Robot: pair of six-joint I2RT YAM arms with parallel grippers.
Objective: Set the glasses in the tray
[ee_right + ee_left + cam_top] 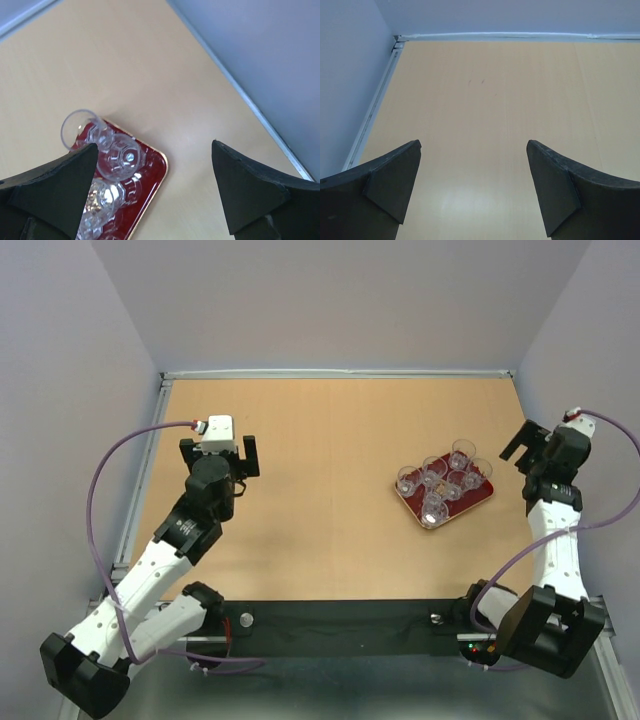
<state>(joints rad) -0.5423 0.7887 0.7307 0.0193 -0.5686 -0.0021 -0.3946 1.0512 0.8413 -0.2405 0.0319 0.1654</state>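
The glasses stand bunched together upright on the tray, which lies on the right half of the worktop, turned at a slant to its edges. None can be seen on the bare wood. From above I make out at least six, packed so closely that the exact count is hard to tell. In the right wrist view two of them show plainly: one glass at the tray's far corner and a second touching it. More glasses lie partly hidden behind a finger. The dark red tray has a thin gold line along its rim.

The right arm's fingers are spread wide and hold nothing. They hang above the worktop just beside the tray's right edge, near the side wall; from overhead they sit apart from the glasses.

The left arm's fingers are likewise spread wide with nothing between them, over bare worktop on the left, well apart from the tray. Overhead, they point toward the back wall. A purple cable loops from that wrist.
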